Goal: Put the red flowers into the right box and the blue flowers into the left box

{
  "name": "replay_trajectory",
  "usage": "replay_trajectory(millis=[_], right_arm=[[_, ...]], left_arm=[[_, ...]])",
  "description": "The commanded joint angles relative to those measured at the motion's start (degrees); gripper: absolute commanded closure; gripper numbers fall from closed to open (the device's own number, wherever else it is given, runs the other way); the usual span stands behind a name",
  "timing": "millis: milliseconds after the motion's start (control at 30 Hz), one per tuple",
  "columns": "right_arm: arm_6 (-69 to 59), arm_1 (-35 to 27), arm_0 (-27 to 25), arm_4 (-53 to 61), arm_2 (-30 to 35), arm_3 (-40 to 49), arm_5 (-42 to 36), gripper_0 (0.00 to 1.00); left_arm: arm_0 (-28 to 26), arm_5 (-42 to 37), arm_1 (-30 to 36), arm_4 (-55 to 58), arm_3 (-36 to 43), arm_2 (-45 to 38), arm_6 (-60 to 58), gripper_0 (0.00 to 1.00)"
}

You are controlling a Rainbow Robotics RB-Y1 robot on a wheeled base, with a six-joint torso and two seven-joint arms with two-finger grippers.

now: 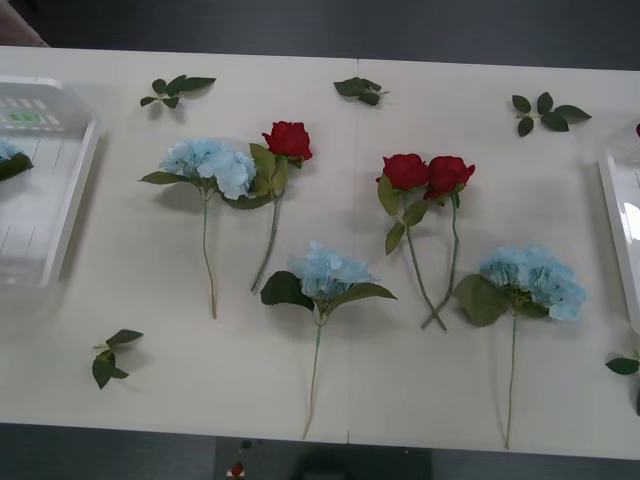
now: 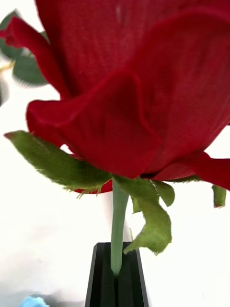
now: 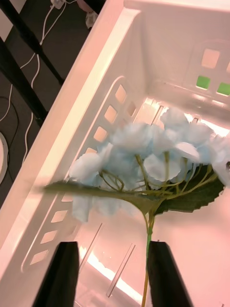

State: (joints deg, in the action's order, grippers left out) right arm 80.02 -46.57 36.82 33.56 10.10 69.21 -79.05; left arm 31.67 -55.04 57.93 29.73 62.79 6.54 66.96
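My right gripper [image 2: 115,277] is shut on the thin green stem of a red flower [image 2: 139,86], just under its big head. My left gripper [image 3: 112,276] is open over the left box [image 3: 91,120]; a blue flower [image 3: 143,153] lies inside, its stem passing between the black fingers close to one of them. On the table lie three blue flowers [image 1: 210,165] [image 1: 325,272] [image 1: 535,280] and three red flowers [image 1: 288,140] [image 1: 405,170] [image 1: 450,175]. The left box [image 1: 85,180] stands at the far left with a blue flower [image 1: 8,155] in it. The right box [image 1: 612,210] stands at the far right.
Loose green leaf sprigs lie scattered: three along the back [image 1: 175,90] [image 1: 358,90] [image 1: 545,112], one at the front left [image 1: 110,358], one at the front right [image 1: 622,365]. The table's front edge runs close below the flower stems.
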Motion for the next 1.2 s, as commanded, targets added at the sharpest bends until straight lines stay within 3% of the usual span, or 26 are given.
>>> replay_trajectory(millis=[33, 233, 533, 733, 1200], right_arm=[[2.5, -4.3, 1.1, -0.6, 4.5, 2.2, -3.4, 1.0], [4.2, -7.2, 1.1, -2.4, 8.4, -0.4, -4.7, 1.0], [6.1, -9.1, 1.1, -4.3, 8.8, -8.6, 1.4, 1.0], [7.3, -9.0, 1.1, -4.5, 7.8, -14.5, 6.5, 1.0], [9.5, -7.3, -0.9, -4.1, 4.0, -21.7, 16.9, 1.0]], left_arm=[[0.6, 0.7, 0.8, 1.1, 0.5, -0.3, 0.9, 0.0], [0.6, -0.5, 0.9, 8.6, 3.7, -0.4, 1.1, 0.0], [0.6, -5.6, -1.9, 17.6, 14.6, -1.5, -0.6, 0.0], [0.6, -9.6, -6.2, 18.8, 22.5, -1.5, -2.1, 0.0], [0.8, -9.2, -12.9, 19.8, 27.9, 6.6, -5.3, 0.0]])
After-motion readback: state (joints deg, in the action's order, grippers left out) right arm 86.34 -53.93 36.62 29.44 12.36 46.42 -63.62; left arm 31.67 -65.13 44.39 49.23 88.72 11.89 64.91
